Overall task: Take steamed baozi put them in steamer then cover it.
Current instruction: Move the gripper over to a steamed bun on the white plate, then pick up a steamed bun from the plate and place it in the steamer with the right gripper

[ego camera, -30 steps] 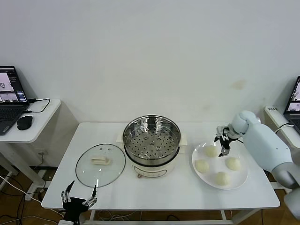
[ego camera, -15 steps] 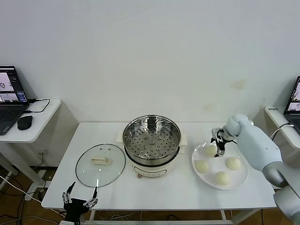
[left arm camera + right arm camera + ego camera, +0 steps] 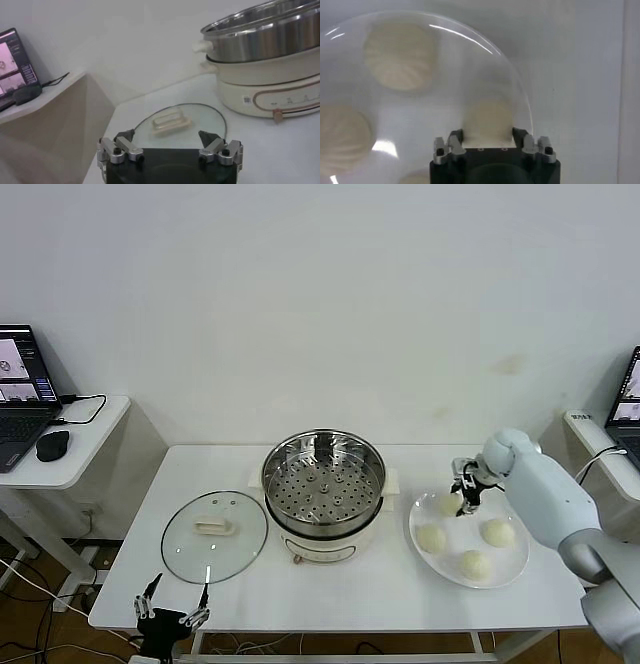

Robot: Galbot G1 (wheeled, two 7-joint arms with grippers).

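Observation:
The steamer (image 3: pixel 323 484) stands open at the table's centre, its perforated tray empty. The cover (image 3: pixel 214 534) lies flat on the table to its left. Four steamed baozi sit on a white plate (image 3: pixel 510 569): far left (image 3: pixel 449 505), near left (image 3: pixel 431 538), right (image 3: pixel 498 532) and front (image 3: pixel 474 564). My right gripper (image 3: pixel 466 500) is down on the far-left bun. In the right wrist view its fingers (image 3: pixel 456 139) press both sides of that bun (image 3: pixel 488 117), which rests on the plate (image 3: pixel 450 80). My left gripper (image 3: pixel 170 616) is open and empty above the table's front left edge.
The left wrist view shows the left gripper (image 3: pixel 167 136) low, facing the cover (image 3: pixel 200 117) and steamer (image 3: pixel 265 45). A side desk (image 3: pixel 85 454) with a laptop (image 3: pixel 20 384) and mouse (image 3: pixel 52 445) stands at the left. Another laptop (image 3: pixel 628 389) is at the right edge.
My right gripper has moved a little left over the plate and settled around the far-left bun. The buns, cover and left arm have not moved.

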